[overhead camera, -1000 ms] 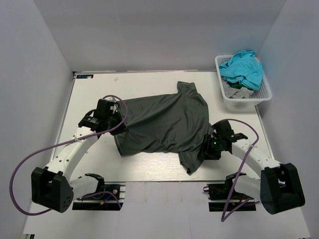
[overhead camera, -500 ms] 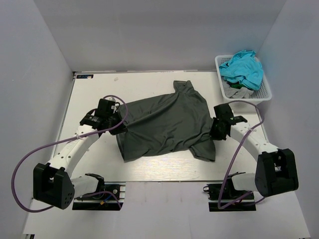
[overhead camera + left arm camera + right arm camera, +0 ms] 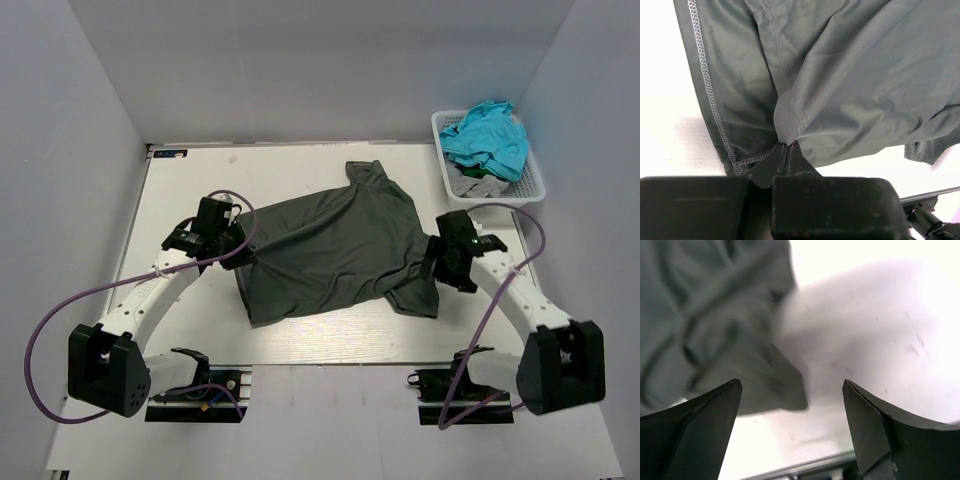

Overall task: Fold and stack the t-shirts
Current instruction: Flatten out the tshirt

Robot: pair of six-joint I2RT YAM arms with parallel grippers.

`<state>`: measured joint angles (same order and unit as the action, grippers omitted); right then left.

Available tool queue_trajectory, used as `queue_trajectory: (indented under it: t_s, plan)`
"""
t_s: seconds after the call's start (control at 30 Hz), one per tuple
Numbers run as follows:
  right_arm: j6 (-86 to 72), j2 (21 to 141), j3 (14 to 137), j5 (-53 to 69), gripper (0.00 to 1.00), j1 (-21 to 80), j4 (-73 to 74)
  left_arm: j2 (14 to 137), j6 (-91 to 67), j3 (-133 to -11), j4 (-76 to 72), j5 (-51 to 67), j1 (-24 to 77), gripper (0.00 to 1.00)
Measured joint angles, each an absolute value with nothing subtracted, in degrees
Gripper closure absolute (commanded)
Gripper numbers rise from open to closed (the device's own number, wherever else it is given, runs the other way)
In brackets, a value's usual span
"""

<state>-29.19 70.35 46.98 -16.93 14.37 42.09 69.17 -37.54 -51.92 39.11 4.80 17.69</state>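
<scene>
Pinching a fold of the dark grey t-shirt [image 3: 330, 250] is the left pincer [image 3: 787, 145]; the right pincer [image 3: 791, 385] gapes wide just beside it.

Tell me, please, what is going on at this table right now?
Two robot arms are working on a dark grey t-shirt lying spread but rumpled on the table, not yet folded. The left claw is shut on a pinch of the shirt's cloth at its left side. The right claw stands open beside the shirt's right sleeve, holding nothing. A turquoise tee and a pale grey tee wait in the white basket at the far right corner.
</scene>
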Motion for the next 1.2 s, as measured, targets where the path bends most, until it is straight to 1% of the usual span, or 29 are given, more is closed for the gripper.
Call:
queue_trajectory:
  t_s: [0.13, 0.2, 0.23, 0.37, 0.47, 0.63, 0.67, 0.73, 0.77, 0.83, 0.87, 0.93, 0.97, 1.0, 1.03, 1.1, 1.2]
  plan:
    - [-31.03, 64.58, 41.67, -15.62, 0.20, 13.52, 44.91, 69.17, -37.54, -51.92, 38.72, 4.78, 17.69, 1.00]
    - [-31.99, 63.18, 38.94, -14.39, 0.20, 13.39, 45.87, 69.17, -37.54, -51.92, 38.63, 4.80, 17.69, 1.00]
    - [-32.40, 62.94, 37.89, -13.67, 0.21, 13.34, 46.15, 69.19, -37.54, -51.92, 38.52, 4.80, 17.72, 1.00]
    - [-33.30, 63.53, 35.44, -9.69, 0.23, 13.23, 45.36, 69.34, -37.54, -51.92, 38.44, 4.80, 17.76, 1.00]
    - [-33.91, 64.93, 34.54, -7.38, 0.27, 13.23, 42.61, 69.43, -37.54, -51.88, 38.37, 4.80, 17.76, 1.00]
    - [-34.70, 67.11, 32.08, -4.89, 0.30, 13.04, 39.13, 69.43, -37.54, -51.46, 38.35, 4.69, 17.76, 1.00]
    - [-34.81, 66.92, 31.97, -4.73, 0.34, 13.04, 38.98, 69.43, -37.54, -51.35, 38.41, 4.67, 17.76, 1.00]
    - [-35.22, 66.50, 31.64, -4.69, 0.38, 13.04, 38.61, 69.43, -37.54, -51.27, 38.48, 4.62, 17.76, 1.00]
    - [-35.55, 66.19, 31.40, -4.67, 0.45, 13.04, 38.35, 69.41, -37.54, -51.27, 38.50, 4.62, 17.76, 1.00]
    - [-36.05, 65.67, 30.96, -4.71, 0.52, 13.04, 37.58, 69.41, -37.54, -51.24, 38.50, 4.51, 17.76, 1.00]
    - [-36.23, 65.47, 30.83, -4.69, 0.60, 13.04, 37.10, 69.41, -37.54, -51.24, 38.50, 4.47, 17.76, 1.00]
    - [-36.75, 65.32, 30.48, -4.71, 0.64, 13.04, 35.77, 69.41, -37.54, -51.24, 38.54, 4.45, 17.76, 1.00]
    - [-36.99, 65.32, 30.41, -4.69, 0.75, 13.04, 35.11, 69.41, -37.54, -51.24, 38.54, 4.45, 17.76, 1.00]
    - [-36.95, 65.32, 30.30, -4.75, 0.82, 13.04, 34.26, 69.41, -37.54, -51.24, 38.54, 4.43, 17.76, 1.00]
    - [-37.28, 65.34, 30.11, -4.97, 0.91, 13.04, 33.01, 69.41, -37.54, -51.24, 38.57, 4.43, 17.76, 1.00]
    - [-36.86, 65.36, 30.06, -5.41, 1.00, 13.10, 32.10, 69.38, -37.54, -51.24, 38.57, 4.43, 17.76, 1.00]
    - [-36.32, 64.90, 30.09, -6.37, 1.00, 13.13, 30.61, 68.97, -37.54, -51.24, 38.57, 4.43, 17.76, 1.00]
